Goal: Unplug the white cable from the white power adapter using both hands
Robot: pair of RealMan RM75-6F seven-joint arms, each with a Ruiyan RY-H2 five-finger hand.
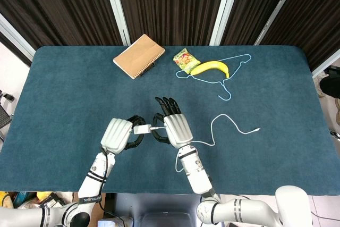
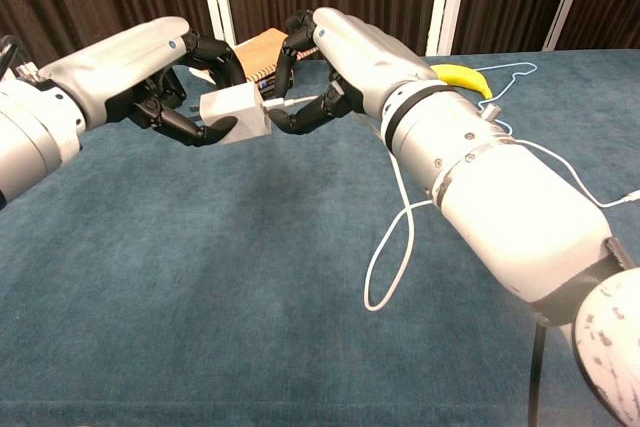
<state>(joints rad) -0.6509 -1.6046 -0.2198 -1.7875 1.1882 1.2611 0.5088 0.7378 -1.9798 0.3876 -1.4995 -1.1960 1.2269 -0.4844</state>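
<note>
My left hand (image 1: 118, 134) grips the white power adapter (image 1: 141, 129) a little above the table, seen close in the chest view as the adapter (image 2: 235, 112) in the left hand (image 2: 140, 72). The white cable (image 1: 223, 118) is plugged into the adapter's right face at its plug (image 2: 290, 102). My right hand (image 1: 174, 127) is right next to the adapter. In the chest view the right hand (image 2: 345, 52) arches around the plug, thumb below and fingers above, with small gaps still showing. The rest of the cable (image 2: 400, 237) loops over the cloth to its free end (image 1: 257, 129).
At the far side of the blue table lie a brown spiral notebook (image 1: 139, 56), a snack packet (image 1: 185, 58), a banana (image 1: 210, 67) and a light blue wire hanger (image 1: 234, 75). The cable's loop lies on the cloth under my right forearm.
</note>
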